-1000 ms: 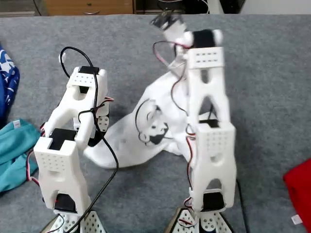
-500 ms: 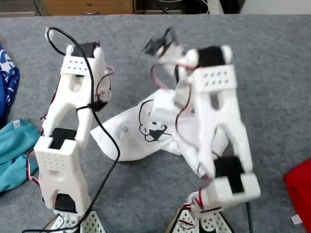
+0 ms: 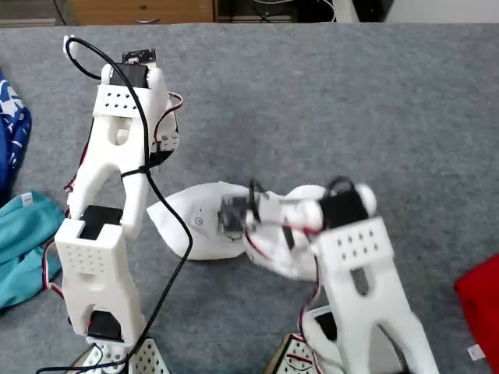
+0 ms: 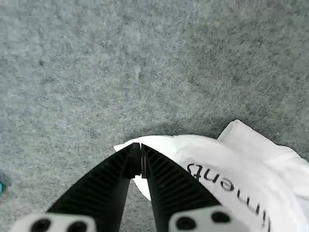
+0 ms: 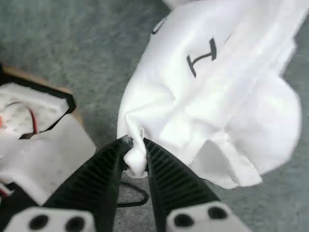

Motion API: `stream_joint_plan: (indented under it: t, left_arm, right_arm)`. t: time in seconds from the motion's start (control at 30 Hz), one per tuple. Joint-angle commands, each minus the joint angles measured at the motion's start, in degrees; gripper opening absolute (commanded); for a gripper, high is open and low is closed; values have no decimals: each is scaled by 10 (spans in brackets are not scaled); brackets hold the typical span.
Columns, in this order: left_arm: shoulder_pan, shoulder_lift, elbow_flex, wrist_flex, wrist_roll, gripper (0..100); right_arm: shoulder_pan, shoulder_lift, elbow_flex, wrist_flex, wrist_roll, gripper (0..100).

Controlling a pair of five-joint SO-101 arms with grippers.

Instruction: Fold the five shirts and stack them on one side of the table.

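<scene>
My right fingers (image 5: 96,179) pinch a fold of the white shirt (image 3: 195,226), bunched on the table (image 3: 390,117). My left fingers (image 4: 108,181) hang clenched on nothing above its edge. A clean fold, I judge, needs the cloth spread flat first.
</scene>
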Motion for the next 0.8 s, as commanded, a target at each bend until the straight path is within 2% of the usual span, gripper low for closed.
stream_joint_plan:
  t: [0.0,0.13,0.33,0.47,0.6,0.77]
  left_arm:
    - [4,-4,-23,8,4,19]
    - [11,-4,-2,8,2,20]
    - [32,-4,17,8,1,20]
    - [61,-4,15,8,1,21]
    - [99,-4,11,8,1,21]
    - [180,-4,-5,8,5,21]
  right_arm:
    - [-7,-73,78,-4,52,9]
    - [15,-101,98,1,82,36]
    - [73,-106,47,30,133,270]
    - [131,-106,-41,30,147,348]
    - [228,-102,-158,27,167,347]
    - [410,-95,-212,-32,203,347]
